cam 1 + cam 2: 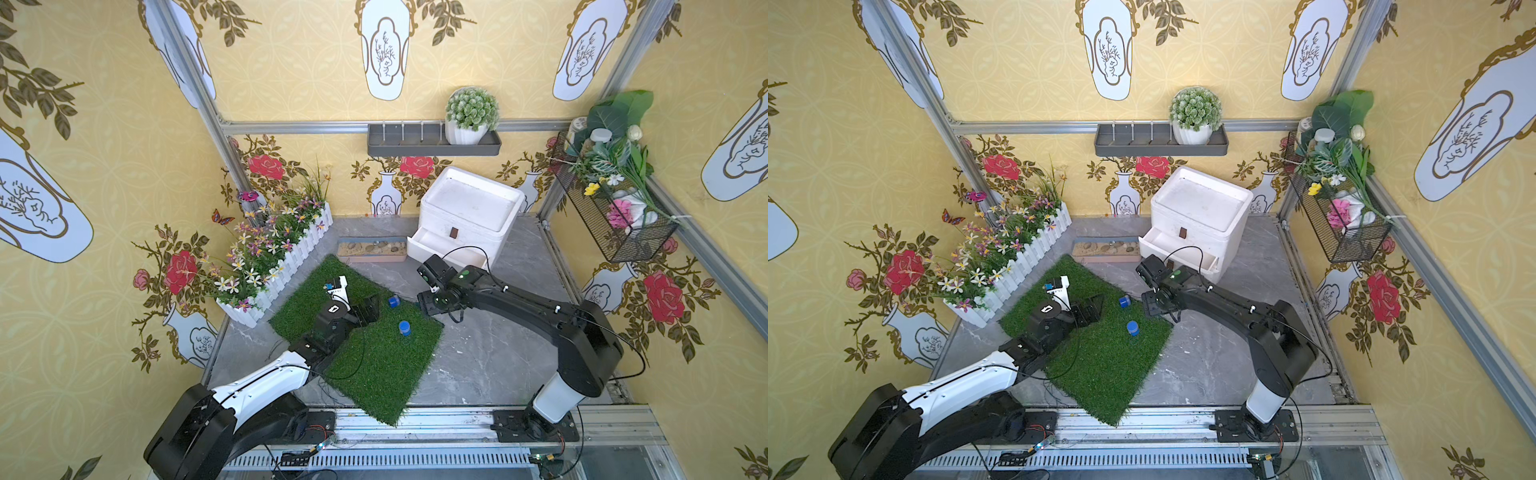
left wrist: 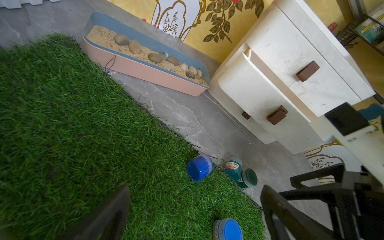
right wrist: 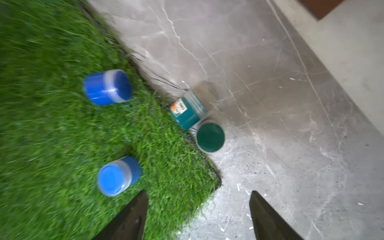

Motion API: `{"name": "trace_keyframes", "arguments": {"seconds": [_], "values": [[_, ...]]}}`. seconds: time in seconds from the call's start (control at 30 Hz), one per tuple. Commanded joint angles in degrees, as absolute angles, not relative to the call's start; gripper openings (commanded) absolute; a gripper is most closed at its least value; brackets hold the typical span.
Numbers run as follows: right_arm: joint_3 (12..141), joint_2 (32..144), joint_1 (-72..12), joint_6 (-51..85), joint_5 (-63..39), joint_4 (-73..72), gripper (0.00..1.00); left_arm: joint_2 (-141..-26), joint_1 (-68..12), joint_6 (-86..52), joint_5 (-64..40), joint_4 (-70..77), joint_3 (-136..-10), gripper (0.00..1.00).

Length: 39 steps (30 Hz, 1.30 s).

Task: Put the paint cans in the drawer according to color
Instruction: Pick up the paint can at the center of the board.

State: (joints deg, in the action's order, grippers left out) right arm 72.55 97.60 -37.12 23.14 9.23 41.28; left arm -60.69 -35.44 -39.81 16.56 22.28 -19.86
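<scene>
Two teal cans sit ahead of the right gripper, spread and empty like the left gripper, presumably bound for the open far-right drawer.

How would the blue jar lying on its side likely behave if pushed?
The blue jar is round and on its side, so it would probably roll, though the grass may slow it. Its glossy wall could slip when gripped.
</scene>
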Motion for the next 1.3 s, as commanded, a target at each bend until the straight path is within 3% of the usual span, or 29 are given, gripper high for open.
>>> {"name": "trace_keyframes", "arguments": {"seconds": [0.0, 0.3, 0.53, 0.87, 1.1, 1.27], "values": [[74.57, 101.52, -36.31, 21.80, 9.62, 43.48, 0.75, -60.47, -35.07, -39.73, 17.17, 21.22, -20.04, 1.00], [78.70, 108.28, -33.07, 20.43, 6.36, 44.33, 0.61, -61.52, -34.48, -39.11, 16.26, 21.09, -21.14, 1.00], [80.61, 111.52, -32.66, 19.84, 4.82, 44.47, 0.57, -62.05, -34.37, -39.09, 15.91, 21.24, -21.62, 1.00], [83.70, 115.70, -31.55, 18.72, 3.80, 45.53, 0.44, -61.97, -34.28, -39.98, 15.38, 20.62, -21.88, 1.00], [82.64, 114.47, -31.82, 18.35, 3.52, 44.87, 0.28, -61.52, -34.28, -40.51, 14.94, 19.80, -22.08, 1.00], [78.43, 108.89, -32.41, 19.09, 4.67, 43.32, 0.27, -61.57, -34.34, -40.96, 14.86, 20.78, -21.77, 1.00]]}}
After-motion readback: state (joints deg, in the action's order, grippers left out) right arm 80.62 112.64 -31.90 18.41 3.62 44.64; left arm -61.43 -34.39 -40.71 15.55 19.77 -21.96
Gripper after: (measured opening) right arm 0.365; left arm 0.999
